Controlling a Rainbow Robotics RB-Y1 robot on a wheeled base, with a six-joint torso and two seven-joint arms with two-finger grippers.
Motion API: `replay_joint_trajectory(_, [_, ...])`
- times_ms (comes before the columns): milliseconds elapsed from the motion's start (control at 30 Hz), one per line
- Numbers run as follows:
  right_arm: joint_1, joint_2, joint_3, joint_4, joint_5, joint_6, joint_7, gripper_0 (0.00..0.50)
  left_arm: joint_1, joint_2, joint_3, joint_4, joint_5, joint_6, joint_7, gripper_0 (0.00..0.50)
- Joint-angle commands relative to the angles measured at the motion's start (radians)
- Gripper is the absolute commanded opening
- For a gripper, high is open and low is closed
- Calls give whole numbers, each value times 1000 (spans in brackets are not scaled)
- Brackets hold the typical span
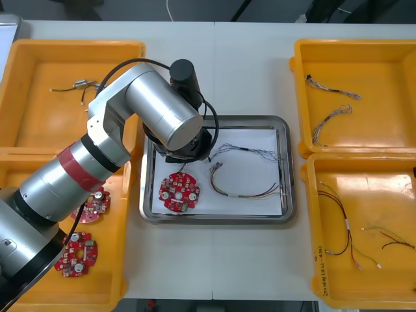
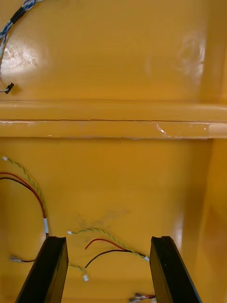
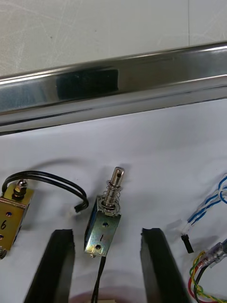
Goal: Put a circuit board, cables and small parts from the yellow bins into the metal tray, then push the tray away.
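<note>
My left arm [image 1: 162,110] reaches over the far left part of the metal tray [image 1: 286,169], which is white inside. My left gripper [image 3: 109,265] is open just above the tray floor. A small metal part [image 3: 103,222] with a spring pin lies between the fingers, with a gap on each side. A second small metal part [image 3: 14,215] with a black looped wire lies beside it. The tray also holds a red circuit board [image 1: 180,192], a blue and white cable [image 1: 250,151] and a red and yellow cable [image 1: 244,188]. My right gripper [image 2: 109,270] hangs open over the near right yellow bin [image 1: 312,214].
The far left bin [image 1: 39,52] holds small metal parts [image 1: 81,88]. More circuit boards [image 1: 76,253] lie in the near left bin. Blue and white cables [image 1: 331,117] lie in the far right bin, and red, yellow and black cables [image 2: 109,241] lie below my right gripper.
</note>
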Motion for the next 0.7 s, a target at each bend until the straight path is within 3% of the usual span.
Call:
replay_joint_trajectory(33, [22, -20, -31, -47, -10, 3, -44, 500, 6, -28, -13, -10, -12, -11, 71, 500])
replay_joint_trajectory(367, [25, -18, -29, -48, 2, 3, -50, 500, 8, -28, 11, -26, -12, -2, 76, 500])
replay_joint_trajectory(700, [25, -20, -26, -50, -1, 3, -61, 500, 8, -10, 111, -144, -18, 169, 65, 500])
